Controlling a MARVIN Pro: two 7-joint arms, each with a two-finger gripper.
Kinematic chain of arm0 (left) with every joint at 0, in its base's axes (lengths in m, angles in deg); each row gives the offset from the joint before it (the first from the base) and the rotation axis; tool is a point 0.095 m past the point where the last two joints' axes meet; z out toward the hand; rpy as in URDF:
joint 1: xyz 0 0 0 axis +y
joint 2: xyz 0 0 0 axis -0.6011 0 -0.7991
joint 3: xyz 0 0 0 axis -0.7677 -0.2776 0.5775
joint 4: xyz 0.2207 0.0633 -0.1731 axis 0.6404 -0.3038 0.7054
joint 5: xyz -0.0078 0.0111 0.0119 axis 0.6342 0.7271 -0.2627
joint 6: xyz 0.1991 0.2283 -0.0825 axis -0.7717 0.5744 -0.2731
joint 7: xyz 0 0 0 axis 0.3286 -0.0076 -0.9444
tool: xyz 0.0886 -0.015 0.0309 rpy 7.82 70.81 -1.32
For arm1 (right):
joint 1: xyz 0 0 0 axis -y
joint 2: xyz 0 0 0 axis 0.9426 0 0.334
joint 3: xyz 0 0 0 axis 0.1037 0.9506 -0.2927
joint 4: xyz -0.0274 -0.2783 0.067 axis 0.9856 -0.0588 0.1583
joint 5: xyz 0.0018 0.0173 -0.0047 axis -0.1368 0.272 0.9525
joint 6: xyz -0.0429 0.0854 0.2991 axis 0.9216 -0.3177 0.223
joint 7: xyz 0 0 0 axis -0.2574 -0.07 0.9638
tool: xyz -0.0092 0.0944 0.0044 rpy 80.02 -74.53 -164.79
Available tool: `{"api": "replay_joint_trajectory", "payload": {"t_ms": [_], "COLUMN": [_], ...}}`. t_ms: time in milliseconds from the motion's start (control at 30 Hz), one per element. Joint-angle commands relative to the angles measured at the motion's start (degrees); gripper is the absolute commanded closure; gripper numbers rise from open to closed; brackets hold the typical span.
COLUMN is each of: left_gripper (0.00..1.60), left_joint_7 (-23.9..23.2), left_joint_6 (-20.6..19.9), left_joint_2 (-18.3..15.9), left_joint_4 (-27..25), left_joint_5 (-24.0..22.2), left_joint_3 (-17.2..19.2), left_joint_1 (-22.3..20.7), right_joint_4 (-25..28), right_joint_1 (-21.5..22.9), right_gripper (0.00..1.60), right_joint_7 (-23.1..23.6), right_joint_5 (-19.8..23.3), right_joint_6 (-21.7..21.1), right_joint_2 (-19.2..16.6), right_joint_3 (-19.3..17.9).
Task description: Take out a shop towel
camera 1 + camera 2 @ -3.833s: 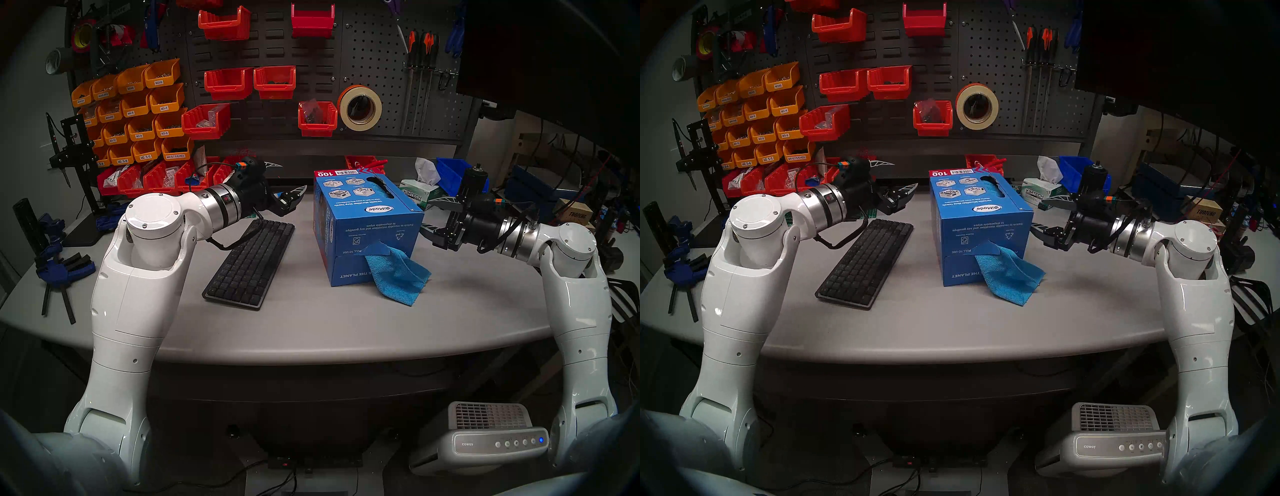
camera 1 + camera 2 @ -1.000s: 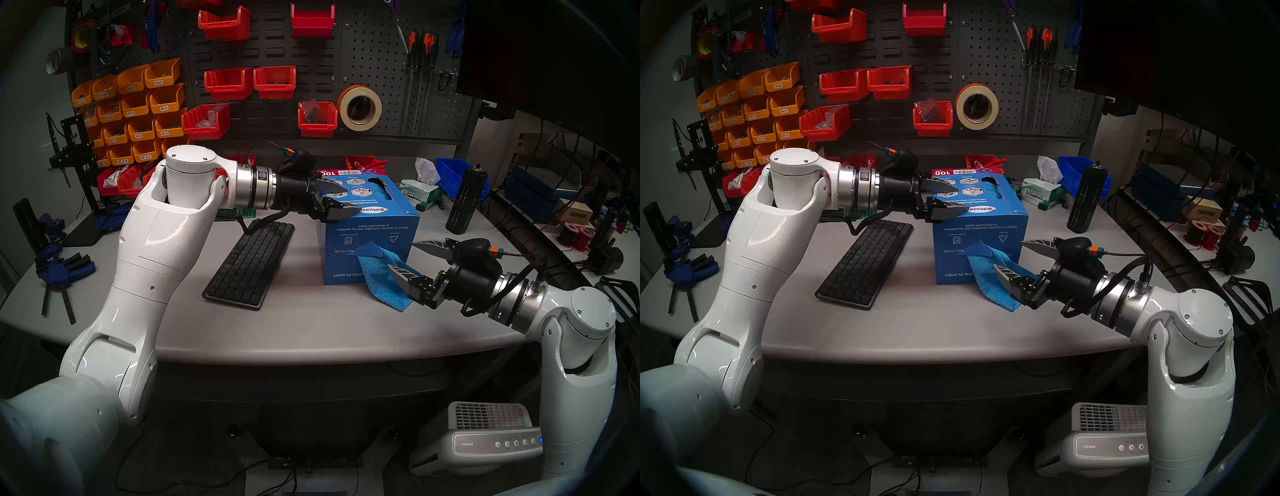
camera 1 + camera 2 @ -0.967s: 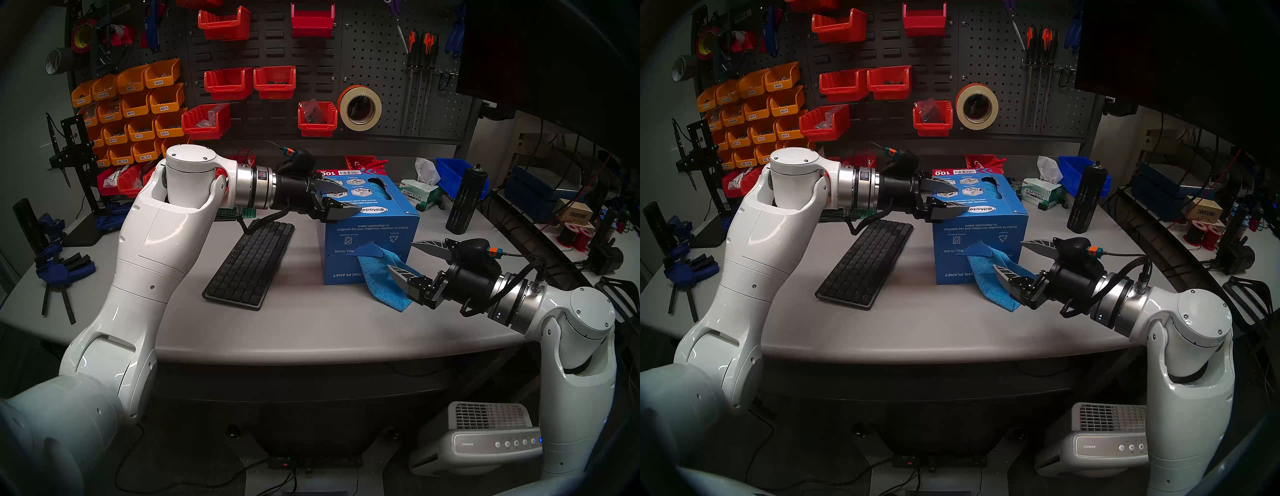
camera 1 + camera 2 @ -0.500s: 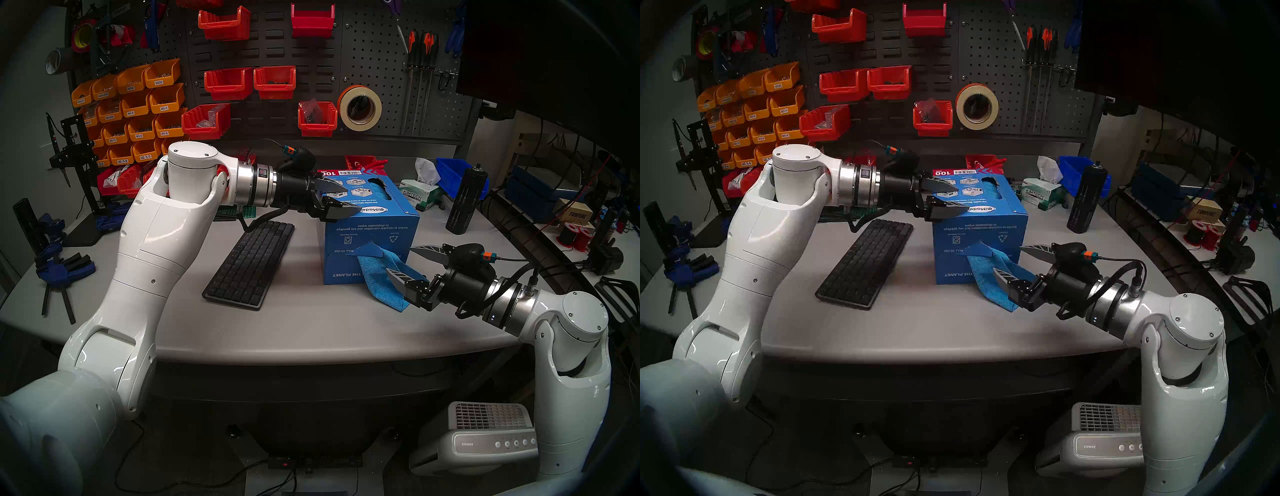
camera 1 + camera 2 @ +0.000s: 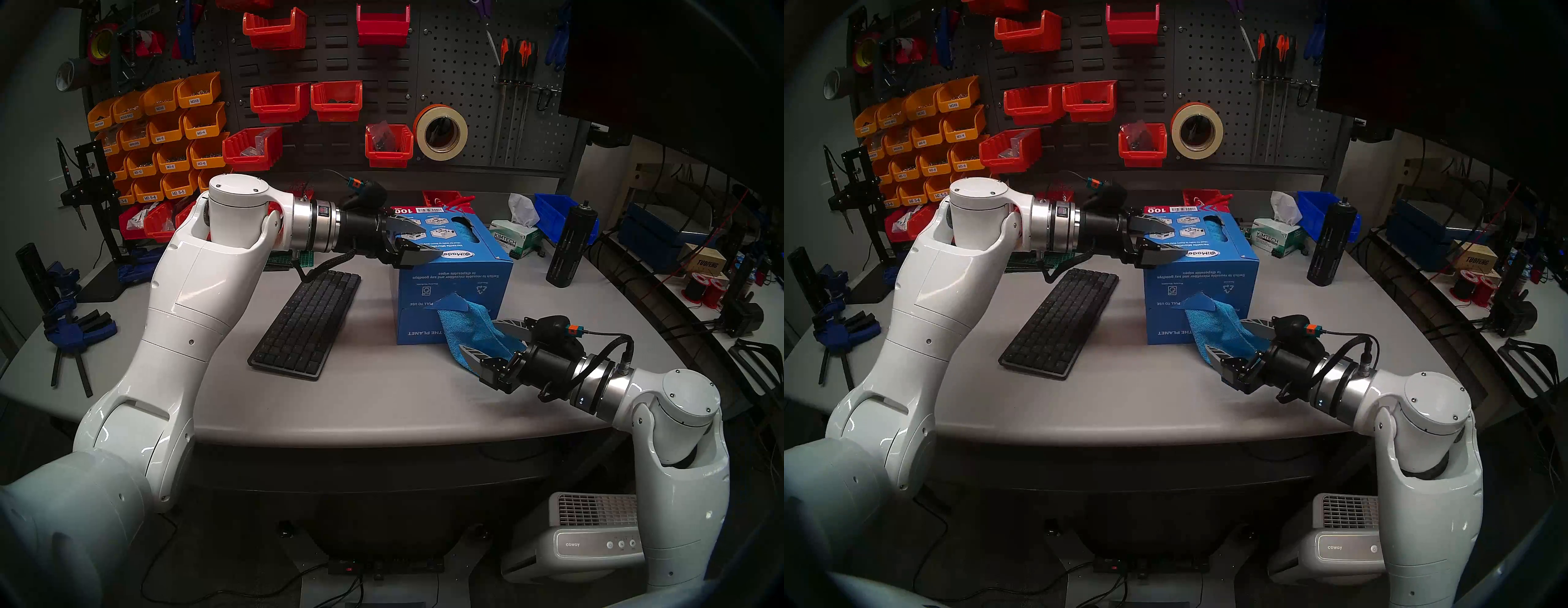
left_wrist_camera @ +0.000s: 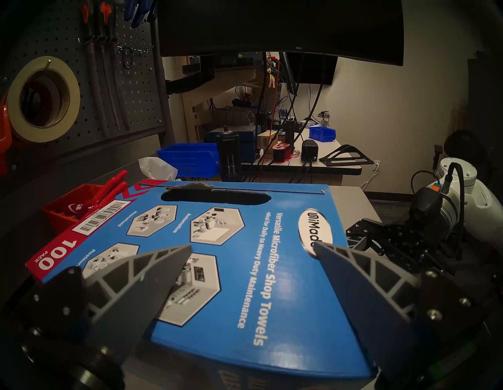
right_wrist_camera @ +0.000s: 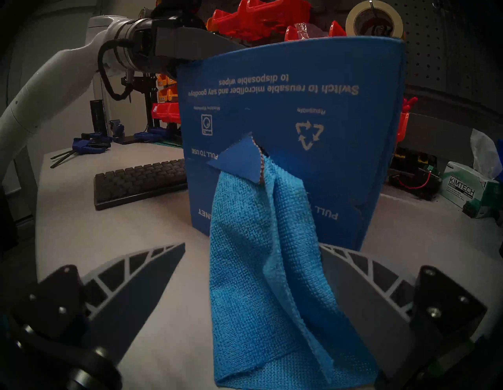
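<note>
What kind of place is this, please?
Most likely a workshop or lab bench: a pegboard with red and orange parts bins, hanging screwdrivers and a tape roll behind a grey worktable.

A: How much of the shop towel (image 7: 261, 272) is still inside the blue box (image 7: 321, 109)?

B: That cannot be told; its upper end goes behind the torn flap. The right gripper (image 7: 251, 245) covers part of its right fold (the wrist view cuts off its lower corner).

A: And the box's lower print?

B: The cloth covers part of it.
</note>
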Motion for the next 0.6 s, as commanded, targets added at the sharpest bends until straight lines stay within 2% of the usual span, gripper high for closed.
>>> {"api": "replay_joint_trajectory", "payload": {"t_ms": [0, 167, 200, 233, 267, 300, 333, 567], "left_gripper": [0.00, 0.00, 0.00, 0.00, 0.00, 0.00, 0.00, 0.00], "left_joint_7": [0.41, 0.51, 0.51, 0.51, 0.56, 0.60, 0.64, 0.68], "left_joint_6": [-0.11, -0.12, -0.11, -0.11, -0.16, -0.19, -0.22, -0.25], "left_joint_2": [-0.24, -0.43, -0.47, -0.50, -0.52, -0.54, -0.55, -0.58], "left_joint_4": [-0.47, -0.85, -0.92, -0.97, -1.04, -1.09, -1.14, -1.30], "left_joint_5": [0.06, 0.10, 0.11, 0.10, 0.11, 0.11, 0.09, 0.01], "left_joint_3": [0.62, 0.86, 0.89, 0.91, 0.95, 0.98, 1.01, 1.08], "left_joint_1": [-0.49, -0.18, -0.11, -0.07, -0.01, 0.04, 0.09, 0.29], "right_joint_4": [-0.59, -1.29, -1.37, -1.42, -1.44, -1.48, -1.45, -1.01], "right_joint_1": [4.16, 5.11, 5.30, 5.43, 5.50, 5.56, 5.69, 5.85], "right_gripper": [0.00, 0.00, 0.21, 0.89, 1.07, 1.47, 1.60, 1.60], "right_joint_7": [-0.31, -0.39, -0.42, -0.45, -0.51, -0.51, -0.49, -0.33], "right_joint_5": [0.06, 0.08, 0.10, 0.11, 0.04, 0.08, 0.11, 0.17], "right_joint_6": [1.23, 1.46, 1.43, 1.43, 1.53, 1.53, 1.43, 0.87], "right_joint_2": [-0.72, -1.10, -1.15, -1.18, -1.25, -1.29, -1.38, -1.93], "right_joint_3": [0.36, 0.65, 0.74, 0.80, 0.88, 0.92, 1.04, 1.32]}}
